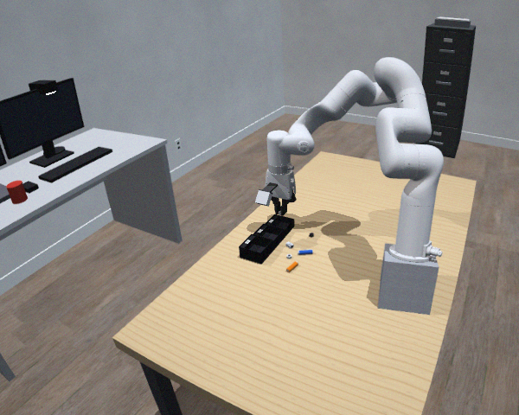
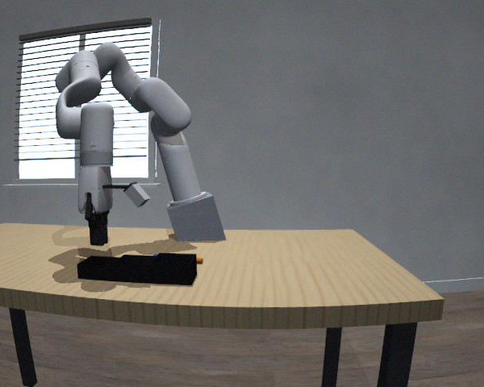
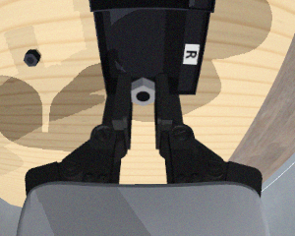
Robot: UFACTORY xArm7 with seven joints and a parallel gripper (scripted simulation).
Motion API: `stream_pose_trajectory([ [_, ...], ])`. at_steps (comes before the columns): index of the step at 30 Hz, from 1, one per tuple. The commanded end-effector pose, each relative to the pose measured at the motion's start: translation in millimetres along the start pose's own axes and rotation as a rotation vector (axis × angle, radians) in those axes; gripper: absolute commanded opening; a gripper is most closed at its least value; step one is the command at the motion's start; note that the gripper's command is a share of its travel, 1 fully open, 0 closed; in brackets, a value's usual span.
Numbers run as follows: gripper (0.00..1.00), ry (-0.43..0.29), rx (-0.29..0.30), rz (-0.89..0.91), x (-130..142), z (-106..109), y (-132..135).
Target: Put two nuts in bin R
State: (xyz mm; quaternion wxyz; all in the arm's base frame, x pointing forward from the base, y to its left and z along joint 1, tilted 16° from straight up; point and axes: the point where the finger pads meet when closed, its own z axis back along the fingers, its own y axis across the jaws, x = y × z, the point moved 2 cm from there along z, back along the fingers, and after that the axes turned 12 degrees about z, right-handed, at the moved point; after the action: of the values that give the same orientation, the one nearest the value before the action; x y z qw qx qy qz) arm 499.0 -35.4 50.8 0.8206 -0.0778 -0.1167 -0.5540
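The pincer (image 3: 143,101) holds a grey nut (image 3: 143,94) tight above the bin marked R (image 3: 191,53), so it should be right over the hole before letting go.

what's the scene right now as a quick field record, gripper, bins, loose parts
gripper: gripper shut on a silver nut, raised over the end of the bin row
bins: black bin row standing on the table
marked bin: the R label is on the bin just beyond the held nut
nuts on table: black nut, silver nut
other loose parts: small silver part, blue piece, orange piece
bin contents: cannot tell
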Motion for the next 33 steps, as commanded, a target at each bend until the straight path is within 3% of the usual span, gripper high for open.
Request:
stream_pose_trajectory([
  [1, 0.00, 0.000, 0.004, 0.003, -1, 2, 2],
  [11, 0.00, 0.000, 0.004, 0.003, -3, 2, 1],
  [33, 0.00, 0.000, 0.004, 0.003, -3, -38, 1],
])
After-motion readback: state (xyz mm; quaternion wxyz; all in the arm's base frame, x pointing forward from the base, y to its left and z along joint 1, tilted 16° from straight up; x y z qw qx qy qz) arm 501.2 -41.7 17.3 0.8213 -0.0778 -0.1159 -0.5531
